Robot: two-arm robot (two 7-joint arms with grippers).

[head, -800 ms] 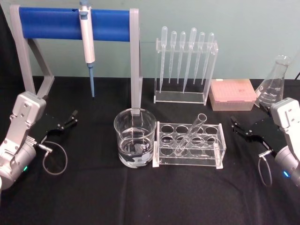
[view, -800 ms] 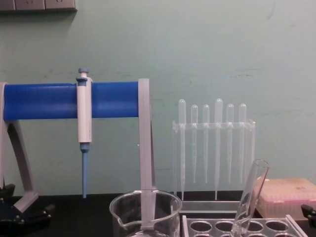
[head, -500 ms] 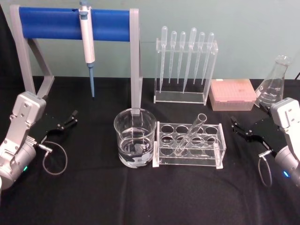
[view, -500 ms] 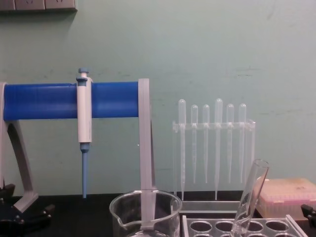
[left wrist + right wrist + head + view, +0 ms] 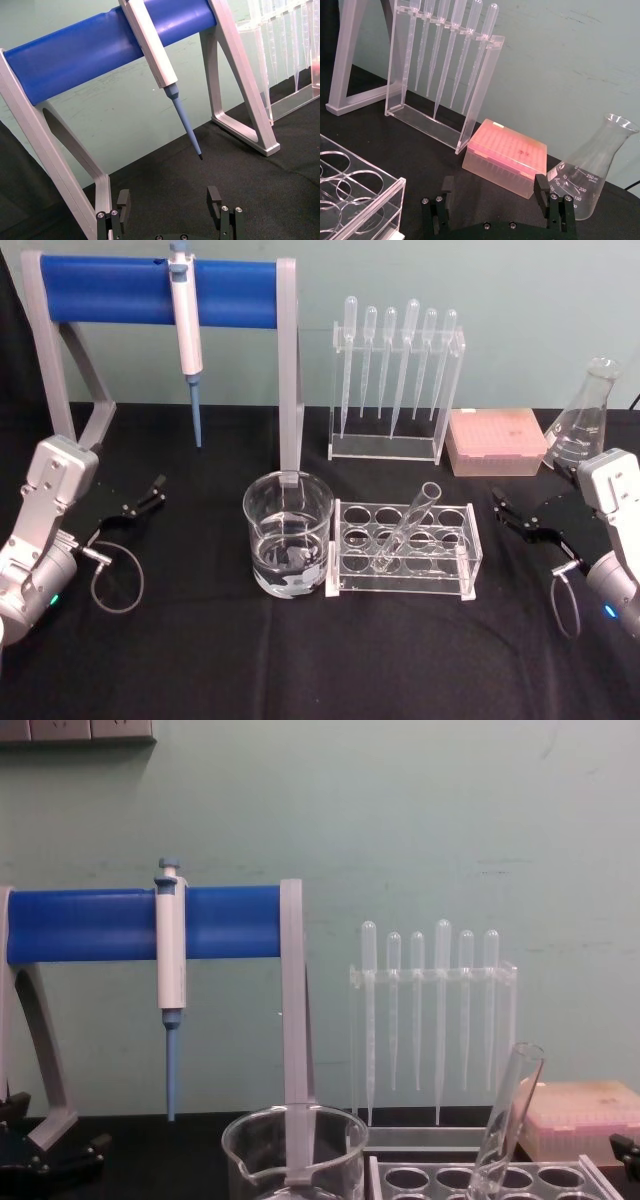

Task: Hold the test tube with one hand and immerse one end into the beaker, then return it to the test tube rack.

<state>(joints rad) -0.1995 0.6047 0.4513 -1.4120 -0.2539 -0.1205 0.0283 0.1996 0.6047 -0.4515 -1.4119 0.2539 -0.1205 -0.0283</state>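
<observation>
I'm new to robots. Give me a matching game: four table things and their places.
1 long clear glass test tube
2 wide clear glass beaker
3 white-and-blue pipette
4 pink plastic box

A hanging on the blue bar
B leaning in the clear rack
C left of the rack
D beside the conical glass flask

Pairs: 1-B, 2-C, 3-A, 4-D.
The left gripper and right gripper rest open.

A pale green wall [image 5: 450,820] stands behind the bench [image 5: 300,660]. A black cloth covers the bench. White sockets [image 5: 75,730] sit high on the wall.
</observation>
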